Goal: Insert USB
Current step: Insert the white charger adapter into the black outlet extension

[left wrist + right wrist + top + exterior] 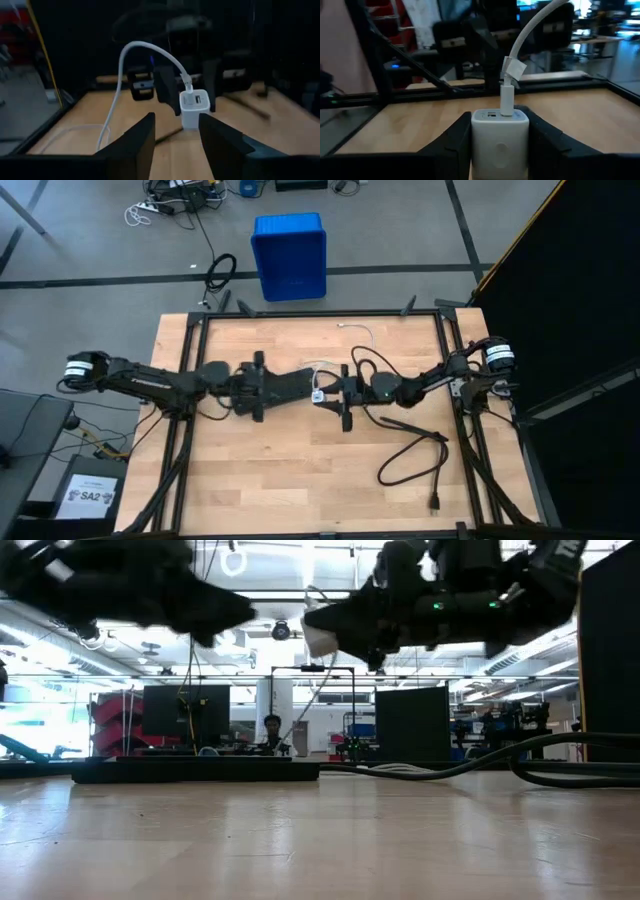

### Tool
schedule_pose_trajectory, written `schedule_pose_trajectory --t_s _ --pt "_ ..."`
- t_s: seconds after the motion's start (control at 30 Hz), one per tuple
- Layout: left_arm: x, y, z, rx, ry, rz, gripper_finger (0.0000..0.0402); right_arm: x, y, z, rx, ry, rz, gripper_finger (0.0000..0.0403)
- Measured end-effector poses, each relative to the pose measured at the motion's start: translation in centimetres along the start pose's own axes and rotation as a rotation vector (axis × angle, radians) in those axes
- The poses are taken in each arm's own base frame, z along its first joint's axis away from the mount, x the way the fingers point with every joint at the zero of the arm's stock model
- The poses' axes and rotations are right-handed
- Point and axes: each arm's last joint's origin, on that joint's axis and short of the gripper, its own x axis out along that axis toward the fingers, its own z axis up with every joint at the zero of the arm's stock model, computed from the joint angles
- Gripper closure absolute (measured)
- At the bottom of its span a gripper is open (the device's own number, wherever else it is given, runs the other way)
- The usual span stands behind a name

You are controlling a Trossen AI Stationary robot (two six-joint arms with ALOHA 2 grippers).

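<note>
**USB plug seated in white charger, mid-surface**

Item: the USB (530,27), a thin white cable with a small white plug (507,97), is standing upright in a port of the white charger block (499,135). The right gripper (499,131) is holding that block, jaws closed on its sides, above the wooden surface (300,480). The left gripper (176,131) is facing it, jaws open and apart from the block. The cable is arcing up, then trailing down to the surface.
</note>
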Motion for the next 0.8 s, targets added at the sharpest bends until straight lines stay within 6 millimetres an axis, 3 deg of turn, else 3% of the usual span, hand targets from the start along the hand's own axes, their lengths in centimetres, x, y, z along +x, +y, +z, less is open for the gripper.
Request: schedule_pose_trajectory --t_s 0.2,0.37,0.6,0.8 --pt "-4.3 0.1 -3.4 -0.105 -0.111 0.058 0.0293 1.2 -2.1 1.1 -0.087 -0.009 0.096 0.0290" --pt "-4.3 0.0 -4.0 -0.128 -0.044 0.041 0.0307 3.8 -4.1 -0.2 -0.112 0.014 0.182 0.0290" --pt "-4.3 -0.1 -5.1 -0.125 0.062 0.040 0.0317 7.5 -6.6 -3.5 -0.084 0.061 0.262 0.0290" --pt "-4.3 -0.1 -5.5 -0.119 0.100 0.045 0.0327 7.8 -8.6 -5.7 -0.052 0.069 0.241 0.0290"
